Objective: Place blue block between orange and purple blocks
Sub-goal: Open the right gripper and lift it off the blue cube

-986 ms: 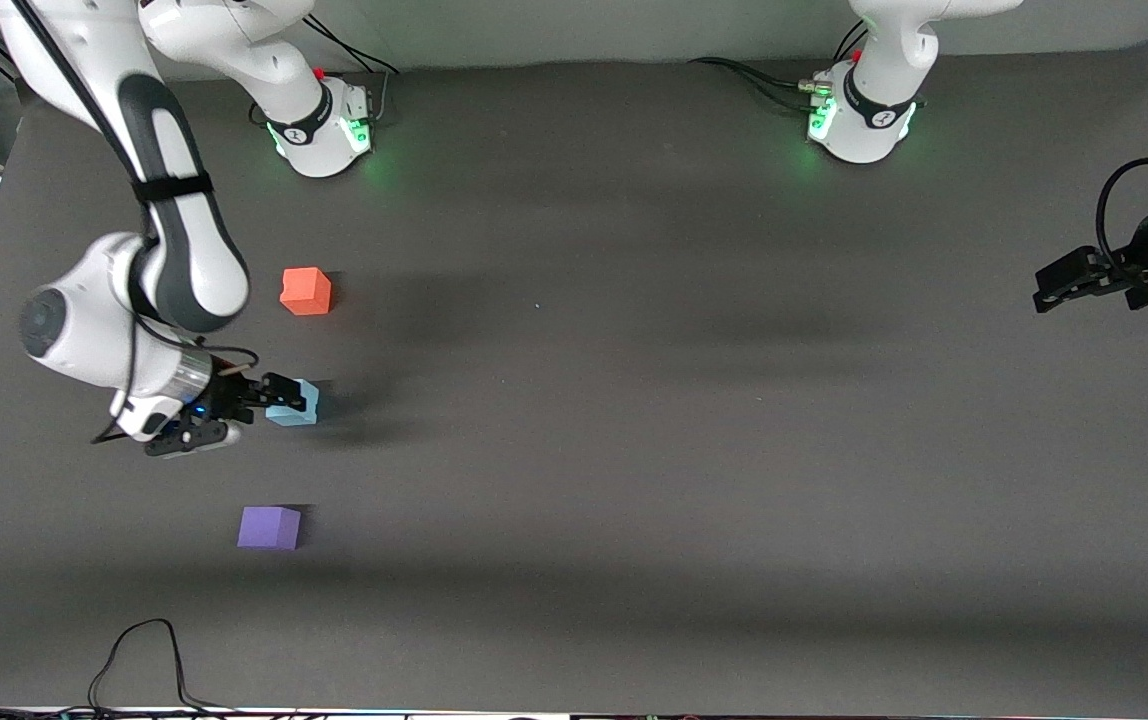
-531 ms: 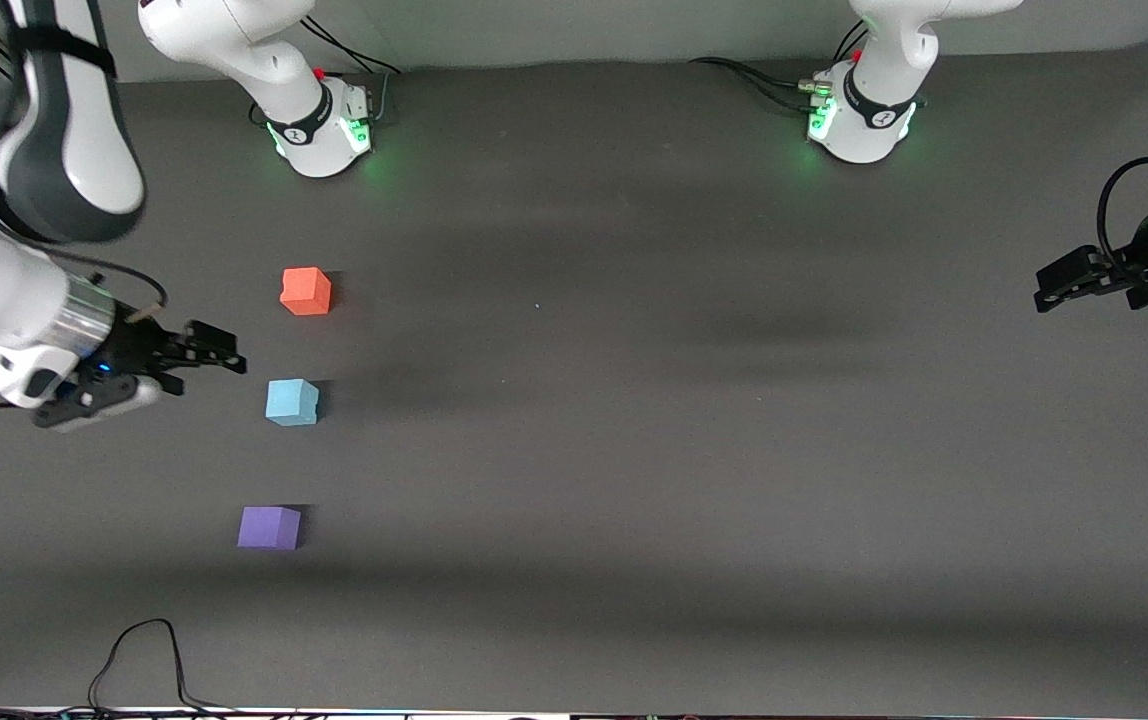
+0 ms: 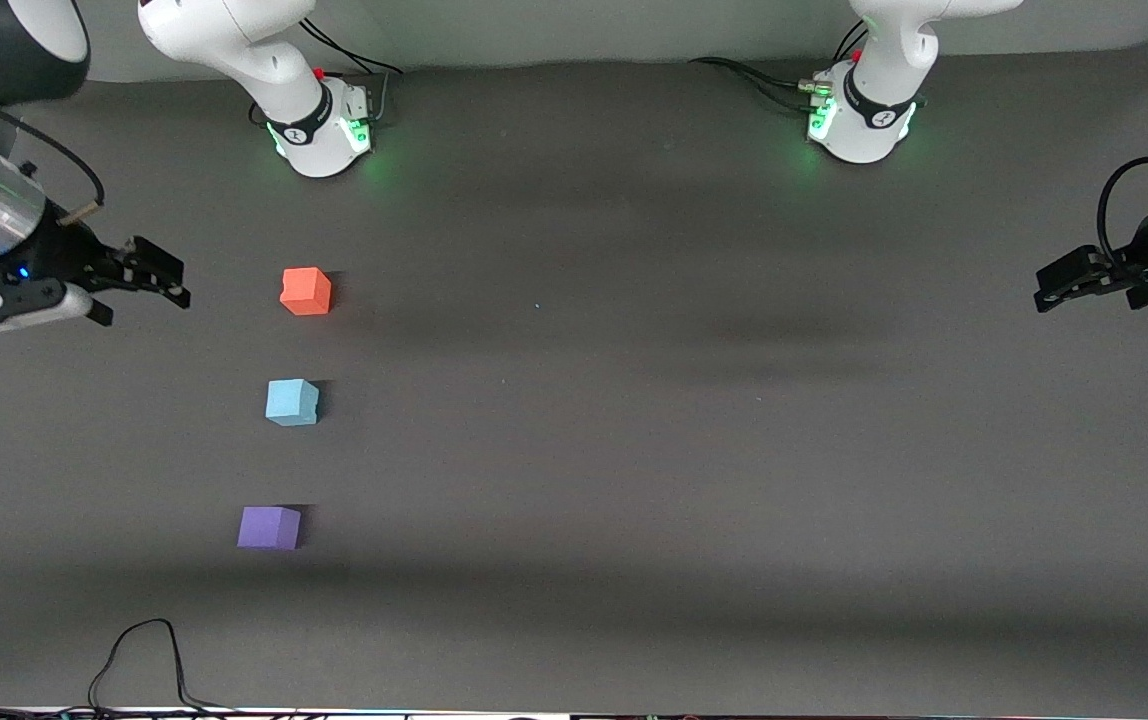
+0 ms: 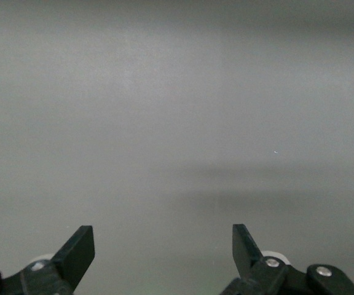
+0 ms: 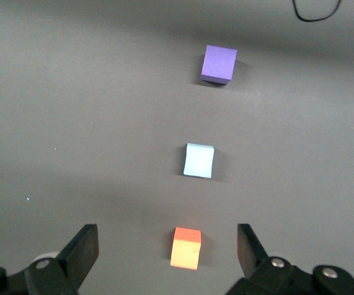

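Note:
The blue block (image 3: 292, 402) rests on the table between the orange block (image 3: 306, 291) and the purple block (image 3: 269, 527), the three in a rough line. The orange block is farthest from the front camera and the purple block nearest. My right gripper (image 3: 177, 283) is open and empty, raised over the right arm's end of the table, apart from all blocks. Its wrist view shows the orange block (image 5: 186, 248), the blue block (image 5: 199, 160) and the purple block (image 5: 219, 63) past the open right gripper (image 5: 166, 241). My left gripper (image 3: 1046, 290) waits open and empty at the left arm's end (image 4: 161, 241).
The dark grey table mat (image 3: 634, 420) holds only the three blocks. A black cable (image 3: 139, 650) loops at the edge nearest the front camera. The two arm bases (image 3: 319, 125) stand along the edge farthest from the camera.
My right gripper has drawn away from the blue block, rising and moving toward the right arm's end of the table. The blue block stays where it was. The left arm has not moved.

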{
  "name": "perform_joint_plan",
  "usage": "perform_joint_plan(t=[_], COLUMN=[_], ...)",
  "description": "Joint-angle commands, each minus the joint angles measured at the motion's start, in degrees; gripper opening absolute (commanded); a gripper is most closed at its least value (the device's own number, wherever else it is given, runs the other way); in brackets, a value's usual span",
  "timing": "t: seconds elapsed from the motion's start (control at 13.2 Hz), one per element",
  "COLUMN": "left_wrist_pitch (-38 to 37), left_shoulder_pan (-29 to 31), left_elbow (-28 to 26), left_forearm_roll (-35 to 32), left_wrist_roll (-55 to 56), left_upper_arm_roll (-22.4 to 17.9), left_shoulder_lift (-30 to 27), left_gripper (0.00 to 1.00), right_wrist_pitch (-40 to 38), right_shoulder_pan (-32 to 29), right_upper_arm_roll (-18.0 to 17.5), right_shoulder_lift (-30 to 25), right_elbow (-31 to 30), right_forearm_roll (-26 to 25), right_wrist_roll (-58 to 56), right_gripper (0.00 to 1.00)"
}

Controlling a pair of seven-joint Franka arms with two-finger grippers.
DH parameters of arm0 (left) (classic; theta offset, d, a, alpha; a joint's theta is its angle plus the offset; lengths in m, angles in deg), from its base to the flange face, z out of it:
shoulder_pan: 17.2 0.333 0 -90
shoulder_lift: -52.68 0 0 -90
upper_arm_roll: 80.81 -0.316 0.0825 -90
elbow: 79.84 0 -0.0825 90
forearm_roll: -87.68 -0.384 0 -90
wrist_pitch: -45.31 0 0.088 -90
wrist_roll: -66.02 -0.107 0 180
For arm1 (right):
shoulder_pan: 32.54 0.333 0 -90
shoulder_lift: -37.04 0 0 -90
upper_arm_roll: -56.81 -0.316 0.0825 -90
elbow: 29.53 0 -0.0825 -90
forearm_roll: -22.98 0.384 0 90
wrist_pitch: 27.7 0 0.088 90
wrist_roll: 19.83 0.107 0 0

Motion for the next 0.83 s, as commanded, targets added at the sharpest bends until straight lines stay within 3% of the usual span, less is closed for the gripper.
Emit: perform_joint_plan(t=[0.0, 0.23, 0.76], left_wrist_pitch=[-1.1, -1.1, -1.1], left_shoulder_pan=[0.1, 0.1, 0.1], left_elbow=[0.6, 0.6, 0.6], left_forearm_roll=[-0.3, -0.3, -0.3], left_wrist_roll=[-0.4, -0.4, -0.5], left_upper_arm_roll=[0.0, 0.1, 0.0], left_shoulder_lift=[-0.2, -0.2, -0.2], left_gripper=[1.00, 1.00, 1.00], right_wrist_pitch=[-2.0, -2.3, -2.4], right_shoulder_pan=[-11.0, -14.5, -13.8], right_upper_arm_roll=[-11.0, -13.0, -12.8], right_shoulder_lift=[-3.1, -3.4, -3.2], right_elbow=[-0.5, -0.5, -0.5], right_forearm_roll=[-1.3, -1.2, -0.5], right_wrist_roll=[1.2, 0.6, 0.6], right_gripper=[1.00, 1.00, 1.00])
